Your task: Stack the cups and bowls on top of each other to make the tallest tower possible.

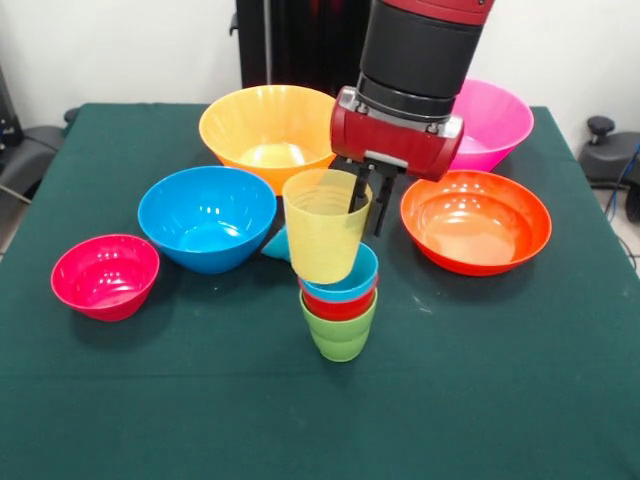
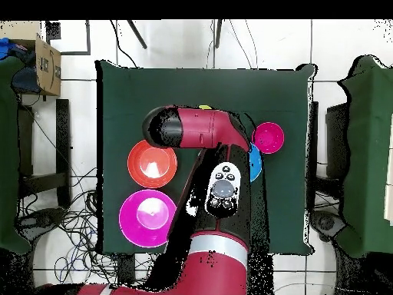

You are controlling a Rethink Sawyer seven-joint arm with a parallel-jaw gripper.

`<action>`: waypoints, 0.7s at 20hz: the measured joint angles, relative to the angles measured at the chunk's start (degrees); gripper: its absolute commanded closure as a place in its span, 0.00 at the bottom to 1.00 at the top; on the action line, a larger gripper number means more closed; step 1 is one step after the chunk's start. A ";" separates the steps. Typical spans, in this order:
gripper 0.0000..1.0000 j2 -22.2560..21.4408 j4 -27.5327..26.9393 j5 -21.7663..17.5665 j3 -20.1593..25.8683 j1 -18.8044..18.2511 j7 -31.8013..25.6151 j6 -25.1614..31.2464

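Observation:
My gripper (image 1: pixel 368 205) is shut on the rim of the ribbed translucent yellow cup (image 1: pixel 323 230), one finger inside and one outside. The cup hangs slightly tilted, its base at the mouth of the light blue cup (image 1: pixel 345 283). That cup tops a short tower: light blue nested in the red cup (image 1: pixel 340 304), which sits in the lime green cup (image 1: pixel 339 335) on the table. Around it stand the blue bowl (image 1: pixel 207 217), yellow-orange bowl (image 1: pixel 266 130), pink bowl (image 1: pixel 490 125), red-orange bowl (image 1: pixel 476 220) and small magenta bowl (image 1: pixel 105 275). A small light blue bowl (image 1: pixel 276 244) peeks out behind the yellow cup.
Seen from overhead, the arm (image 2: pixel 201 132) covers the stack and gripper; the red-orange bowl (image 2: pixel 152 164), pink bowl (image 2: pixel 147 218) and magenta bowl (image 2: pixel 268 137) show beside it. The green tablecloth (image 1: pixel 480 380) spreads in front of the stack.

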 measured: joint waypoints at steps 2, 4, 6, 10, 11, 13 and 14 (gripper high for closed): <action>1.00 0.03 0.24 0.00 -0.04 0.00 0.02 -0.14; 1.00 0.04 0.65 0.00 -0.04 0.01 0.02 -0.42; 1.00 0.04 0.88 0.01 -0.04 0.01 0.02 -0.73; 1.00 0.05 1.27 0.11 -0.04 0.01 0.02 -1.48; 1.00 0.04 1.42 0.21 -0.04 0.01 0.02 -1.77; 1.00 0.05 1.72 0.46 -0.04 0.01 0.02 -2.18; 1.00 0.04 1.92 0.71 -0.04 0.01 0.02 -2.36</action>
